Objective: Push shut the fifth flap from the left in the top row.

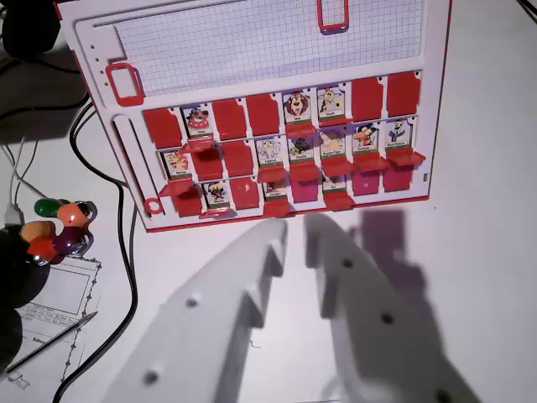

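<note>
White tool (295, 239), jaws apart and empty, hovers short of the red board (101, 50). Approach step: advance to fifth top-row flap (296, 107), press closed.

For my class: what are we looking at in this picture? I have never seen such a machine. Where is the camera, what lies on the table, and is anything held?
The camera sits on the wrist of a small robot arm and looks down past its gripper, the two white jaws at the bottom. They stand slightly apart and hold nothing. Beyond them, on the white table, lies a red and white game board with rows of small flaps: some open and showing cartoon faces, some shut and plain red. In the top row, the fifth flap from the left is open. At the wrist view's left lie black cables, a printed sheet and some coloured round pieces.
</note>
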Tool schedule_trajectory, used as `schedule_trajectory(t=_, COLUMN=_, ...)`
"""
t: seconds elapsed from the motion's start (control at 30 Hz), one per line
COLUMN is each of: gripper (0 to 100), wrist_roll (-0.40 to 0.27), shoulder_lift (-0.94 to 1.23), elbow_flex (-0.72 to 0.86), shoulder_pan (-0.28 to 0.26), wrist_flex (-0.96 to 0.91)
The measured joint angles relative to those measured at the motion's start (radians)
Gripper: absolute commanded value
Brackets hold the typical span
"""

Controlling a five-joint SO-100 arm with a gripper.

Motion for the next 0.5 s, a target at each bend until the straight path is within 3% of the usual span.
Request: schedule_trajectory(t=0.5, gripper=2, wrist_roll=0.037, shoulder_lift=-0.278, elbow_flex=-0.133, shoulder_pan=-0.018, wrist_flex=0.02)
